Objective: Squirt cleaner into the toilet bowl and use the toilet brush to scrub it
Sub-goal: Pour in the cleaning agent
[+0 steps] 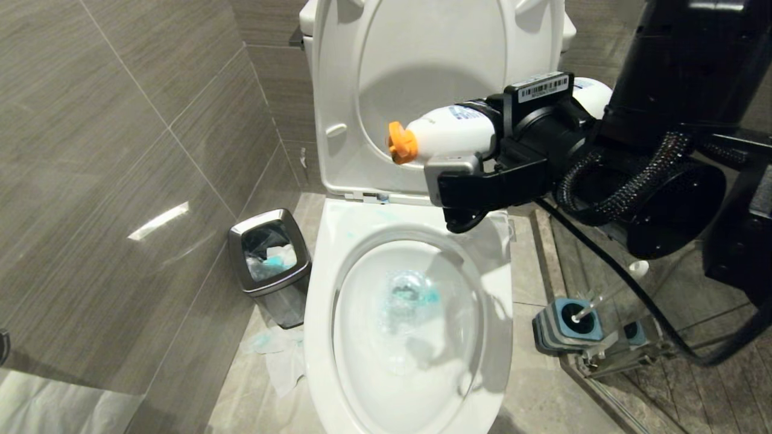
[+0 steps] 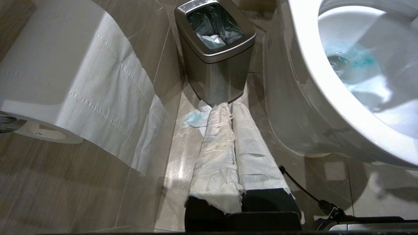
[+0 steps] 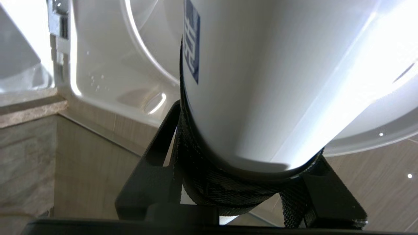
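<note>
**Bottle held level over the bowl, brush not yet touched**

The right pincer (image 1: 476, 160) grips a white bottle (image 1: 449, 131) around its body, orange nozzle (image 1: 401, 143) pointing sideways toward the raised lid (image 1: 434, 54), above the back rim of the bowl (image 1: 319, 301). The left pincer (image 2: 233, 156) hangs low beside the toilet, its paper-wrapped fingers (image 2: 215, 153) pressed together on nothing.

Risks, as I judge them: the nozzle sits level and aims at the lid, so a squeeze now could spray the lid or seat instead of the bowl. The bottle is smooth; tilting it down could let it slip through the grip.

The bowl's water carries turquoise cleaner (image 1: 428, 295) around the drain. The bin (image 1: 268, 253), left of the toilet, holds a dark liner and crumpled tissue. The brush (image 1: 606, 295) stands in its blue-topped holder (image 1: 570, 325) on the floor to the right, apart from the bowl.
</note>
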Available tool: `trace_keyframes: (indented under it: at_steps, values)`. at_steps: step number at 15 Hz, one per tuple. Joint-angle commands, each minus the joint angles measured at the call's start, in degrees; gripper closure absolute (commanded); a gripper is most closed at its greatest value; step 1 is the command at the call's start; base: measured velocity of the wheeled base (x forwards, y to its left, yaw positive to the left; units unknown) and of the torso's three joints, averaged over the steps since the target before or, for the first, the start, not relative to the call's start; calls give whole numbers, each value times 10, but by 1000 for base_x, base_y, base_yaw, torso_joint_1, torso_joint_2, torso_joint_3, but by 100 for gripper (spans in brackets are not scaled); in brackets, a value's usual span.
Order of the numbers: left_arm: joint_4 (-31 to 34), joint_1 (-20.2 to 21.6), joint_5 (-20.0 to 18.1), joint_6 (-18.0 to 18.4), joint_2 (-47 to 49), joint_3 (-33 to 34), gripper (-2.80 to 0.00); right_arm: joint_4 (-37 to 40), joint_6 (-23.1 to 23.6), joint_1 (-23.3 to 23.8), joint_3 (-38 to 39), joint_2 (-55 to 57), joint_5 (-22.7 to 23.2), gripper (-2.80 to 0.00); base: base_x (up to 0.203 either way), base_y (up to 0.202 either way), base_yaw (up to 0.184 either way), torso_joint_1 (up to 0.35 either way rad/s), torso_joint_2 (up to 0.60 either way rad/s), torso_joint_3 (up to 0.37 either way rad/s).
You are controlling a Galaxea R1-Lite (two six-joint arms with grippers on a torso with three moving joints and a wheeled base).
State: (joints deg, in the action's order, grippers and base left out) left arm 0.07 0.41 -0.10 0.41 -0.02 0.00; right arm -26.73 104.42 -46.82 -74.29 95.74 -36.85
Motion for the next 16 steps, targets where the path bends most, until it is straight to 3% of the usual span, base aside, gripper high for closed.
trace_keyframes:
  at_steps: [1, 5, 16]
  values:
    - [0, 0, 0, 0, 0, 0, 0, -2, 6, -1, 28, -36, -2, 0, 0, 0, 0, 0, 0, 0]
    - [0, 0, 0, 0, 0, 1, 0, -1, 8, -1, 68, -75, -8, 0, 0, 0, 0, 0, 0, 0]
    - [0, 0, 0, 0, 0, 1, 0, -2, 8, 0, 81, -84, -51, 0, 0, 0, 0, 0, 0, 0]
